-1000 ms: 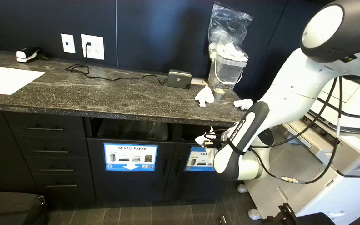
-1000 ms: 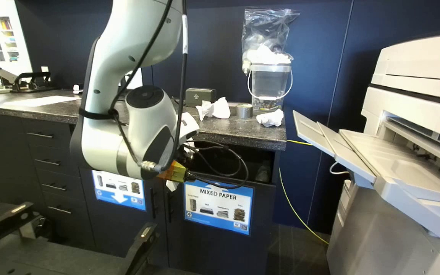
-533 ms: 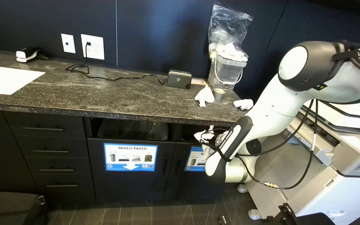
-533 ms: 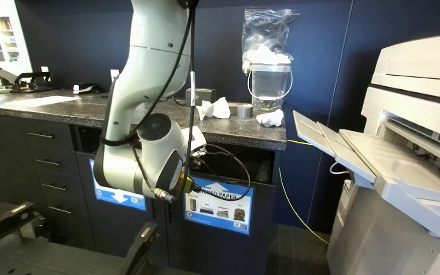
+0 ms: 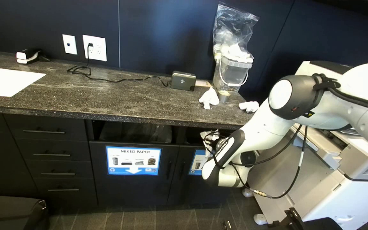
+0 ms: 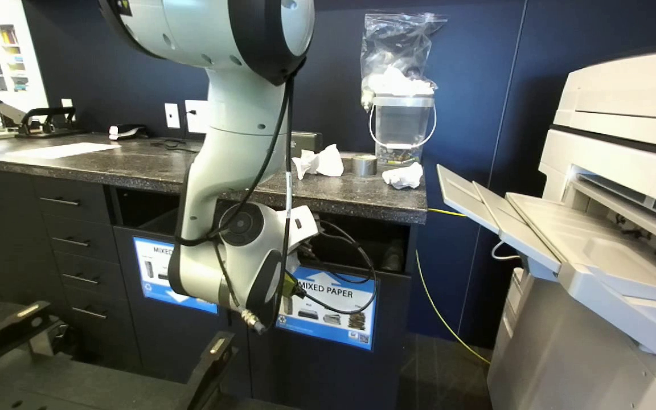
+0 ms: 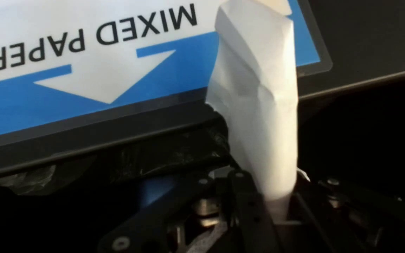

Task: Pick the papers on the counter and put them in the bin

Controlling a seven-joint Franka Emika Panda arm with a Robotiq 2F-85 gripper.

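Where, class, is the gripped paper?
In the wrist view, the paper juts up, right of centre, from the jaws, partly covering the MIXED PAPER sign.

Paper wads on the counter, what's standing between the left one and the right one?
A grey roll, probably tape, stands between the left wad and the right wad in both exterior views.

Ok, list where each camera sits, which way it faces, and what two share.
Exterior view: high in front, looking down at the stone countertop; the Franka arm shows at picture right.
Exterior view: seemingly lower, facing the black cabinets and printer; the Franka arm hangs from the top.
Wrist view: on the Franka arm, looking past the gripper, closed on a paper wad, towards a MIXED PAPER sign reading upside down.
Both exterior views share the stone countertop, loose paper wads and clear bucket.
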